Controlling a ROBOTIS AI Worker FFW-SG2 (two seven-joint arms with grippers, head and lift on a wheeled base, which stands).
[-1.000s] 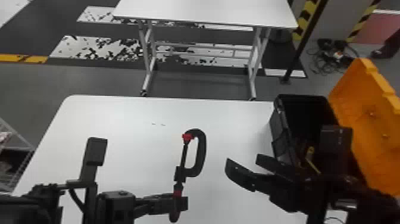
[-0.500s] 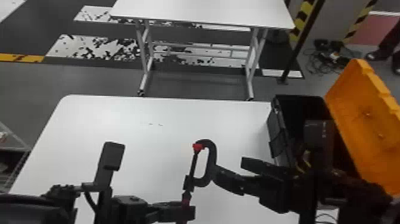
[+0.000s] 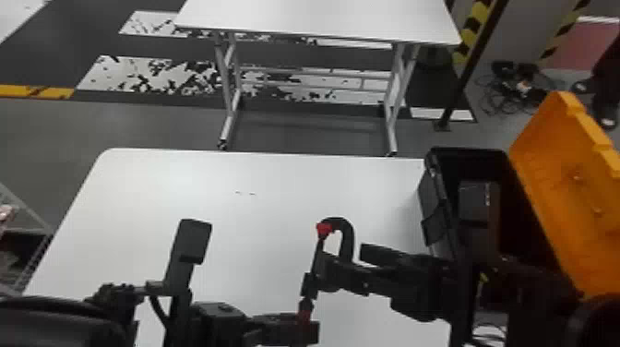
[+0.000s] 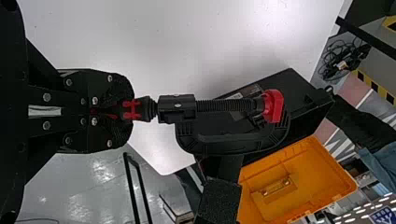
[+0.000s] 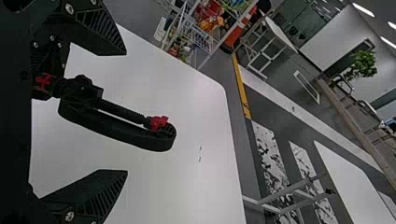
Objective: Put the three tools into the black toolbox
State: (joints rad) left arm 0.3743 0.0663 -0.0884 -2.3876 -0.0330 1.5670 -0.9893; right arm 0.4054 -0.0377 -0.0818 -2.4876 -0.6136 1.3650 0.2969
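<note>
Left gripper (image 3: 303, 330) is closed on the handle (image 4: 135, 109) of the clamp (image 3: 349, 240), holding it over the near table (image 3: 184, 184). Clamp is a black C frame with a threaded screw (image 4: 224, 105) and a red tip (image 3: 324, 229). In the head view the frame points away from the robot, handle end toward the robot. Right gripper (image 3: 342, 259) is open, fingers wide apart on either side of the clamp in its wrist view, with a gap on each side there; can't tell from the head view whether one of them touches the frame. It comes in from the right, so the clamp sits between the two arms. Toolbox (image 3: 468, 153) is at the table's right side, near the right gripper, well apart from the left one. It stands open, orange lid (image 3: 567, 184) tilted back on the outer side. Right arm hides part of the box, so contents are hard to make out. Second table (image 3: 323, 18) is up ahead, black pole (image 3: 475, 69) to its right, cables (image 3: 507, 87) on the floor past that. Wire rack (image 3: 27, 210) at the left edge.
</note>
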